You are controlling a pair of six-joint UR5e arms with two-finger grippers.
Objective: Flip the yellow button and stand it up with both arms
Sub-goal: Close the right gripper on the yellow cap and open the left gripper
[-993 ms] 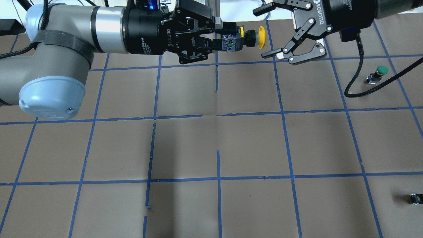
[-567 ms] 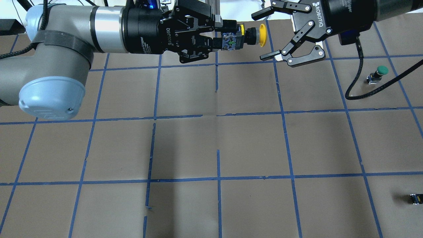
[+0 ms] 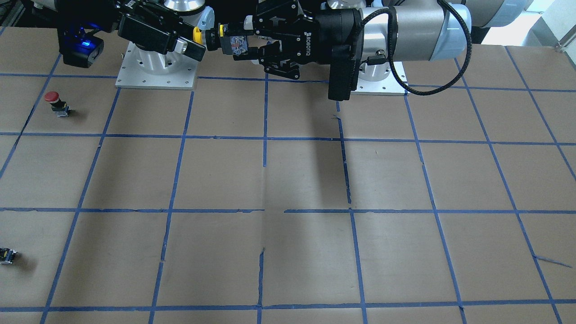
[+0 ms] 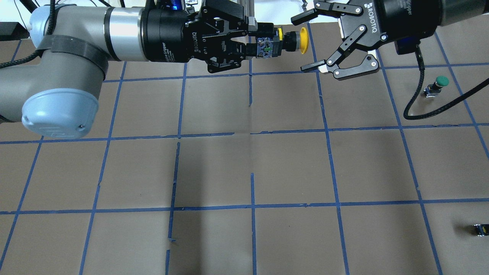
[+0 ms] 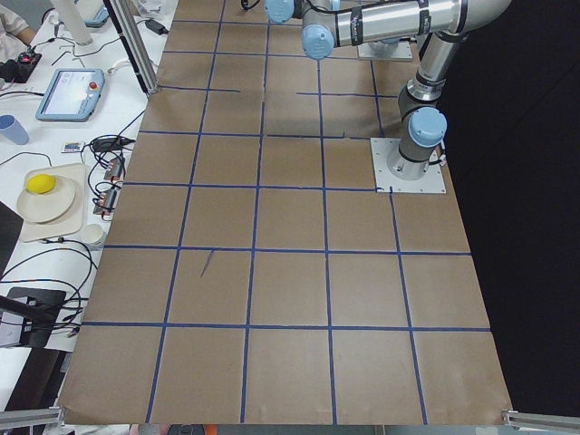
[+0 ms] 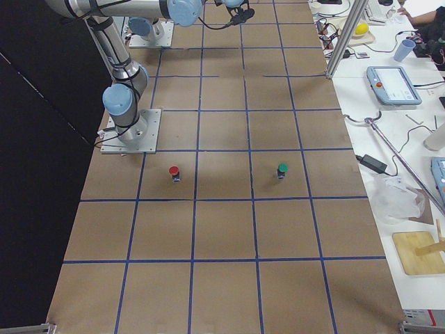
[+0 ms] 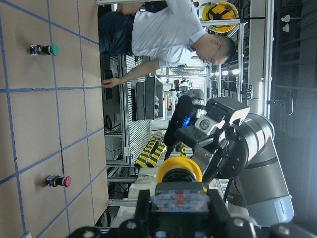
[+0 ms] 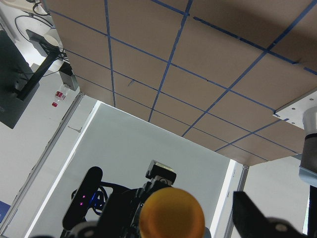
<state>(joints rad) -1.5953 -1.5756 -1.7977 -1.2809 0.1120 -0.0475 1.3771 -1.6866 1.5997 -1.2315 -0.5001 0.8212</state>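
Overhead exterior view, from its left side: the left arm (image 4: pixel 72 57) comes in high over the far part of the table (image 4: pixel 244 172). The left gripper (image 4: pixel 256 40) is closed partway, and its fingers (image 4: pixel 250 49) clamp the blocky body of the yellow button (image 4: pixel 280 41). The button is held in the air above the far edge of the table. It lies sideways, and its round yellow cap points toward the other arm. The right gripper (image 4: pixel 303 42) is spread wide and holds nothing. The cap sits at the mouth of this gripper, between the two fingertips (image 4: pixel 298 16), and neither seems to touch it. Further right a green-capped button (image 4: pixel 439 84) stands upright on the table. At the near right edge lies a small dark block (image 4: pixel 480 229).
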